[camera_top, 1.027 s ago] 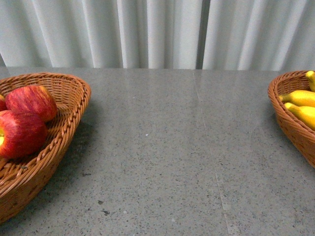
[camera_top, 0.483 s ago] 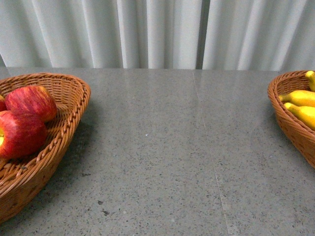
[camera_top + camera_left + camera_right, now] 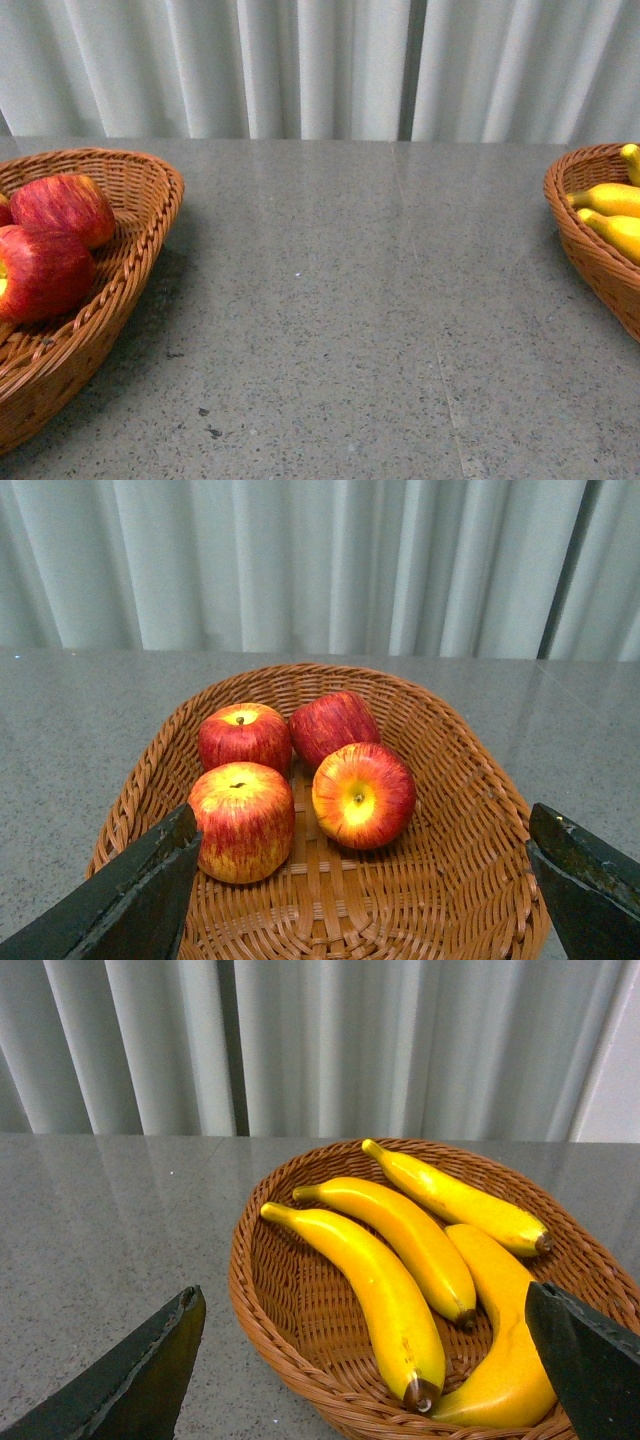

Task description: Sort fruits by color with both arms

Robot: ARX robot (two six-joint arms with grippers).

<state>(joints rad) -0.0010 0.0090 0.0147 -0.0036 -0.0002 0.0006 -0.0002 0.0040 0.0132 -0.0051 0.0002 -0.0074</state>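
- Front view: both baskets cropped; neither claw visible
- Left wrist view: four apples (image 3: 345, 792); left claw (image 3: 362, 892) spread, empty
- Right wrist view: four bananas (image 3: 368, 1295); right claw (image 3: 362, 1372) spread, empty

Both the left hand (image 3: 360, 880) and right hand (image 3: 365, 1360) hold their fingers spread wide, empty.
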